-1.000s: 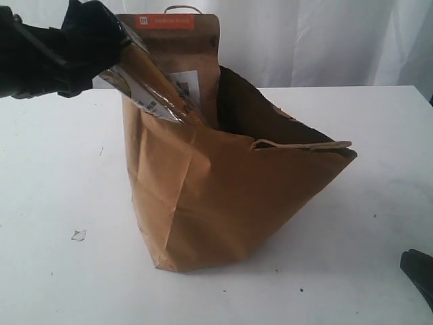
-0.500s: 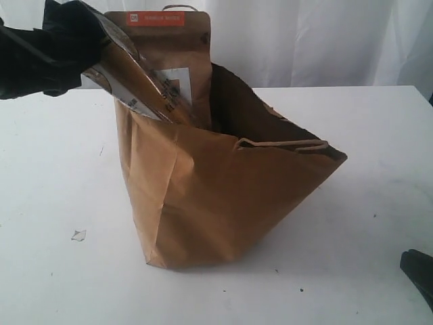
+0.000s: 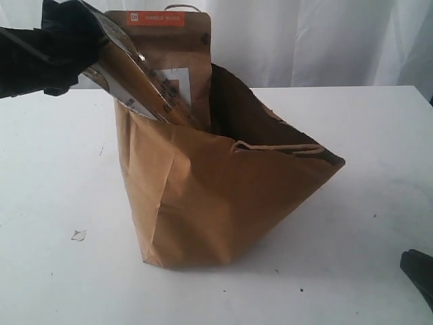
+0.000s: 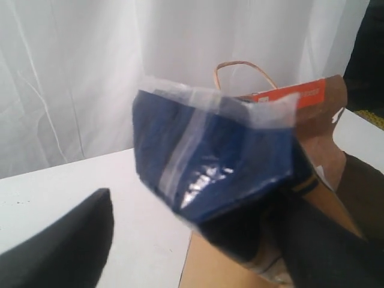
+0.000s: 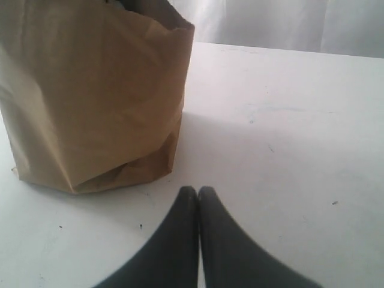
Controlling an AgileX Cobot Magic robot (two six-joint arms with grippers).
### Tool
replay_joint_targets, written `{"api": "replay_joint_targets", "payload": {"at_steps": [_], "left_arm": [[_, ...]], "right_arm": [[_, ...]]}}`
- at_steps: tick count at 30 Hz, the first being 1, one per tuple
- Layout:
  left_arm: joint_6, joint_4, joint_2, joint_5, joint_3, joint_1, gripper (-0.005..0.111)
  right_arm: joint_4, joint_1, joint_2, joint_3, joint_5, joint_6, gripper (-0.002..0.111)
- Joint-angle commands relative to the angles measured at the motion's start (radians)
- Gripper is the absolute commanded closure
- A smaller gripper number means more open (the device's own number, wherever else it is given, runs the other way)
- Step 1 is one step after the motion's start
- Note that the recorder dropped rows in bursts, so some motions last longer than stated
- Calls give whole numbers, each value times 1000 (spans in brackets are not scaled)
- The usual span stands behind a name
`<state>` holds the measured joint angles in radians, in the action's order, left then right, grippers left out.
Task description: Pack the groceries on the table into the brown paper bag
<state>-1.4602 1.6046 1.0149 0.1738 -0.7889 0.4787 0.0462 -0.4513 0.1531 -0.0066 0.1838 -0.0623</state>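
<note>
Against one jaw of left gripper [image 4: 195, 207], noodle packet [image 4: 210, 153] rests

The table [image 3: 365, 128] is big, flat and white. The brown paper bag [image 3: 216, 203] stands on it near the middle, its sides creased. A tiny pale scrap [image 3: 79, 235] lies apart from the bag. A few little dark dots [image 3: 302, 290] speckle the top.

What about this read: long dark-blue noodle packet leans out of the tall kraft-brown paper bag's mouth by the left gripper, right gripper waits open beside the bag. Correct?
One thing is wrong. The right gripper is shut, not open: the right wrist view shows its two dark fingers pressed together. The rest stands: the long dark-blue noodle packet leans out of the mouth of the tall kraft-brown paper bag by the left gripper.
</note>
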Motion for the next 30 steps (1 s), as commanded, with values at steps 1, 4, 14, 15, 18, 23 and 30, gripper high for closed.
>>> {"api": "replay_joint_targets", "payload": {"at_steps": [1,4,14,15,18,23,30], "left_arm": [[29,20,-6,17,12,-2,11],[29,24,-6,21,12,-2,1],[35,24,-15,-55,12,-2,1],[42,28,-17,-62,12,-2,1],[49,28,-26,-64,12,-2,1],[49,28,-48,-64,12,-2,1],[51,60,-50,-64,12,-2,1]], "right_arm": [[2,4,-5,7,-6,-3,108],[2,4,-5,7,-6,-3,108],[2,4,-5,7,-6,-3,108],[2,4,-5,7,-6,-3,108],[2,4,-5,7,-6,-3,108],[2,4,-5,7,-6,-3,108],[2,4,-5,7,-6,-3,108]]}}
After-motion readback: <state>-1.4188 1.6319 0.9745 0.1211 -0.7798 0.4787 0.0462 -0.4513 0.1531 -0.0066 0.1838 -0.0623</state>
